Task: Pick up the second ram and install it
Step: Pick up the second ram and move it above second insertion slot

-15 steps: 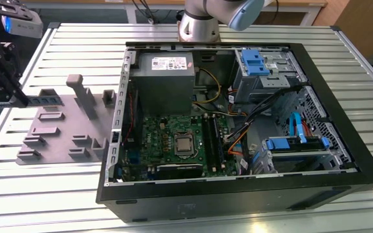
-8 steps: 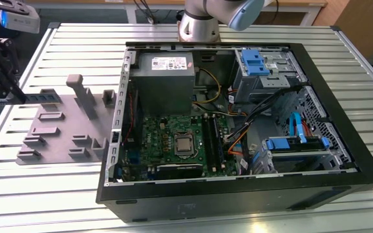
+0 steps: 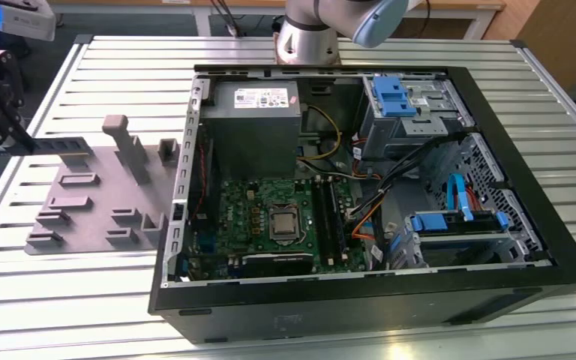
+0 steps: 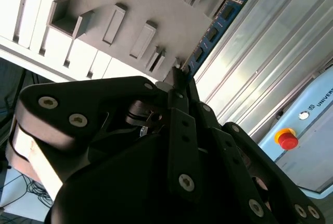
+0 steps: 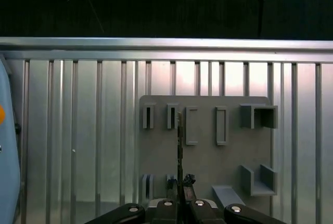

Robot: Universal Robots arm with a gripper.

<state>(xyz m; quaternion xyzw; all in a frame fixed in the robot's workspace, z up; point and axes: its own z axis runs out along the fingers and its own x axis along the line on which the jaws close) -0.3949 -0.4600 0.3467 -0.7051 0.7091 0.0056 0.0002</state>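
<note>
early going: pick-up under way, install not yet done. clamped tight on one end of the second ram (image 4: 216, 31) with the fingers (image 4: 188, 91) of the gripper (image 4: 179, 81), over the grey tray (image 3: 78, 202) on the slatted counter (image 3: 88, 300) at the exterior view's left. well apart from the green board (image 3: 258, 214) inside the open case (image 3: 368, 300). lifted clear of the tray slots. long axis straight out from the fingers, across the tray's row of slots. chip face on show in the second wrist view, thin edge in the first wrist view.
</note>
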